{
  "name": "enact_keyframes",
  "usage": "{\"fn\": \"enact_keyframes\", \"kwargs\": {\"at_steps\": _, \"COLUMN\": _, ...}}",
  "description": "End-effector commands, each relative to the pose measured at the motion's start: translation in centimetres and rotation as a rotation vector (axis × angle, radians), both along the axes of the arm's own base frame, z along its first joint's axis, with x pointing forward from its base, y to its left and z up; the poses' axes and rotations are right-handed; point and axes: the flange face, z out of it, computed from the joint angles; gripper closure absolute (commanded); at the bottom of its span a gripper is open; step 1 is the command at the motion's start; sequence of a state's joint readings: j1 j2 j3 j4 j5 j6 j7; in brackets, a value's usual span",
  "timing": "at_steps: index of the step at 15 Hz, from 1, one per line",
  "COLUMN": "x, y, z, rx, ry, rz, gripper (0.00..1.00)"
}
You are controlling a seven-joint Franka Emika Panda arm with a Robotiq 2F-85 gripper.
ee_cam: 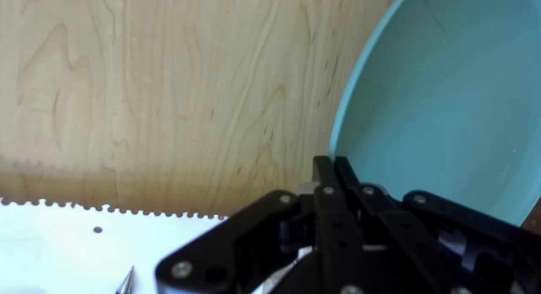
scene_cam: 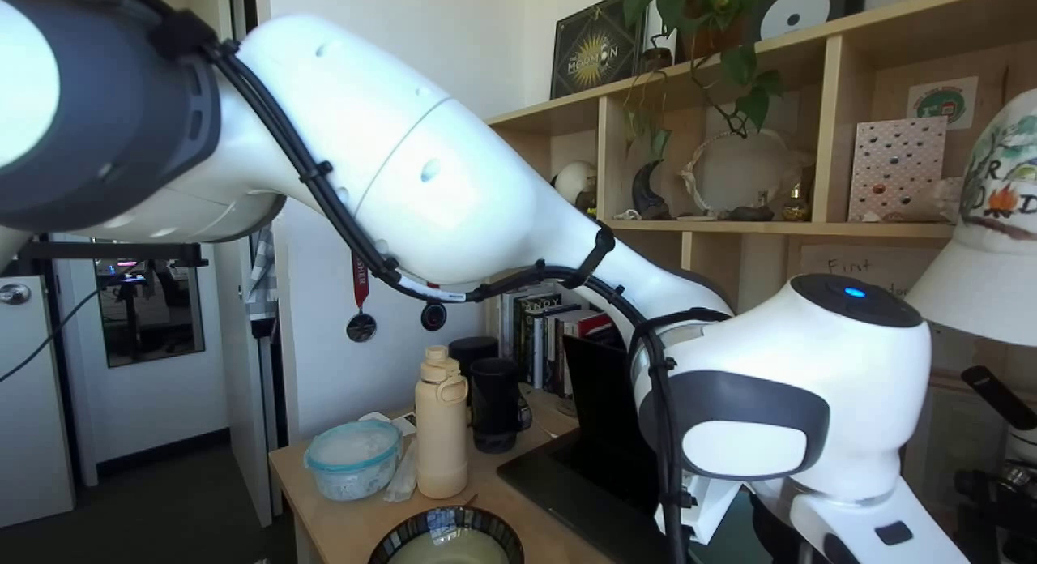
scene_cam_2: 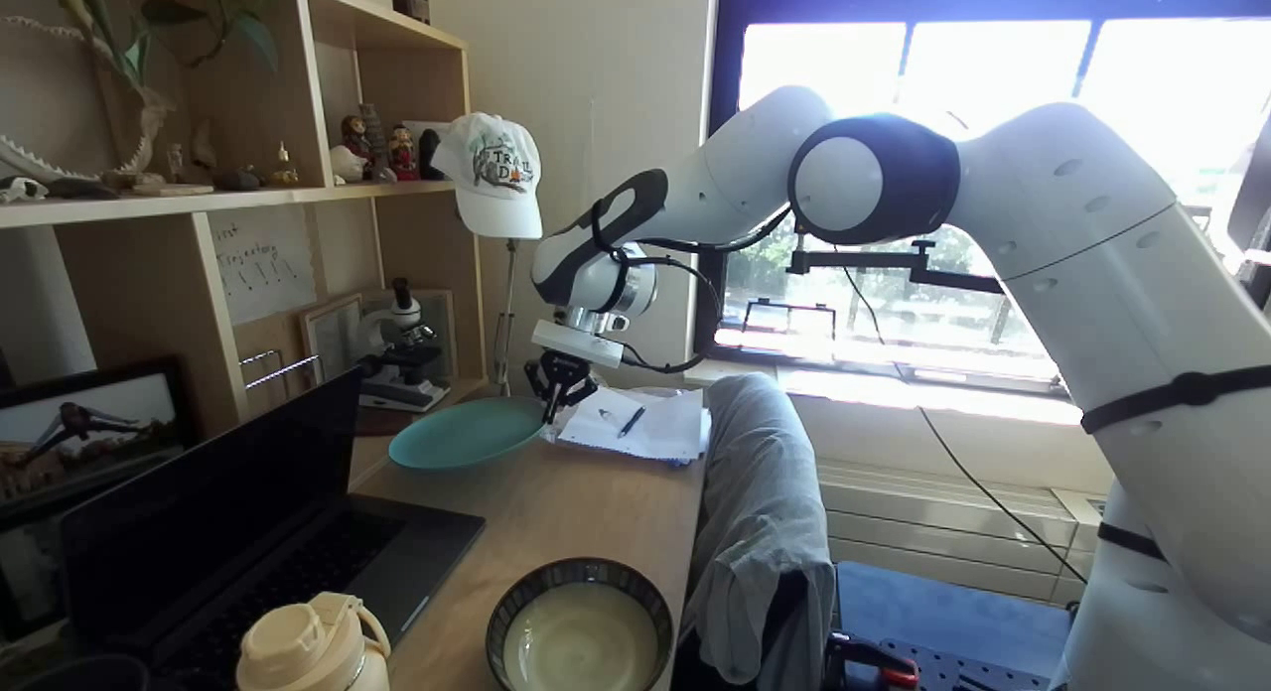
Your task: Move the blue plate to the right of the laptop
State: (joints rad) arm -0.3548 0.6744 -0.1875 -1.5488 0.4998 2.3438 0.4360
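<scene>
The blue plate (scene_cam_2: 465,435) is at the far part of the desk, beyond the right end of the black laptop (scene_cam_2: 328,552). It looks tilted in that exterior view; I cannot tell whether its underside touches the desk. My gripper (scene_cam_2: 551,413) points down at the plate's window-side edge. In the wrist view my gripper (ee_cam: 332,161) is shut with the rim of the blue plate (ee_cam: 444,104) between its fingertips. The laptop (scene_cam: 599,394) stands open in an exterior view, partly hidden behind the arm. The gripper's fingers are out of view there.
A dark-rimmed bowl (scene_cam_2: 516,592) and a tan bottle (scene_cam_2: 308,641) stand near the laptop. Papers with a pen (scene_cam_2: 645,423) lie beside the gripper. A microscope (scene_cam_2: 402,348) and a lamp with a cap (scene_cam_2: 496,180) stand behind the plate. A cloth-covered chair (scene_cam_2: 755,492) borders the desk.
</scene>
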Motion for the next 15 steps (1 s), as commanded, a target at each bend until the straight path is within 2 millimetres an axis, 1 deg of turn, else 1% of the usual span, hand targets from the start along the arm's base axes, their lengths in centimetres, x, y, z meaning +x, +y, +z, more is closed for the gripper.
{"fn": "enact_keyframes", "kwargs": {"at_steps": 1, "x": 0.1, "y": -0.1, "z": -0.7, "rx": 0.014, "ry": 0.009, "rz": 0.004, "gripper": 0.99}}
{"fn": "enact_keyframes", "kwargs": {"at_steps": 6, "x": 0.4, "y": 0.7, "z": -3.0, "rx": 0.033, "ry": 0.018, "rz": 0.022, "gripper": 0.99}}
{"fn": "enact_keyframes", "kwargs": {"at_steps": 8, "x": 0.4, "y": 1.0, "z": -3.5, "rx": 0.038, "ry": 0.019, "rz": 0.022, "gripper": 0.99}}
{"fn": "enact_keyframes", "kwargs": {"at_steps": 11, "x": 0.4, "y": 0.9, "z": -3.6, "rx": 0.044, "ry": 0.002, "rz": 0.009, "gripper": 0.99}}
{"fn": "enact_keyframes", "kwargs": {"at_steps": 15, "x": 0.4, "y": 0.1, "z": -3.6, "rx": 0.046, "ry": -0.021, "rz": -0.033, "gripper": 0.99}}
